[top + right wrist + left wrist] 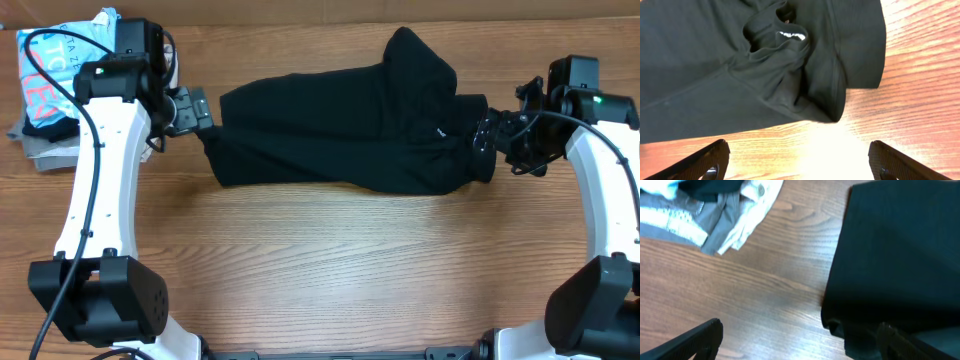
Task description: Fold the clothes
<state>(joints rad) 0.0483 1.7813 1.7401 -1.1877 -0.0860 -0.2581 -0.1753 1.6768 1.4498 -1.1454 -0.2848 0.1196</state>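
The black garment point(340, 125) lies stretched across the back middle of the wooden table, with a bunched fold rising at its right part and a small white mark point(438, 131). My left gripper point(197, 108) is open at its left edge; in the left wrist view the cloth point(895, 255) fills the right side and one finger overlaps its edge. My right gripper point(484, 137) is open at the garment's right end; in the right wrist view the crumpled cloth point(765, 65) lies just ahead of the spread fingers point(800, 160), with bare table between them.
A pile of other clothes point(55, 85) sits at the back left corner: a light blue shirt with red and white lettering over grey and beige pieces. It also shows in the left wrist view point(715, 210). Bare wooden table point(330, 260) lies in front of the garment.
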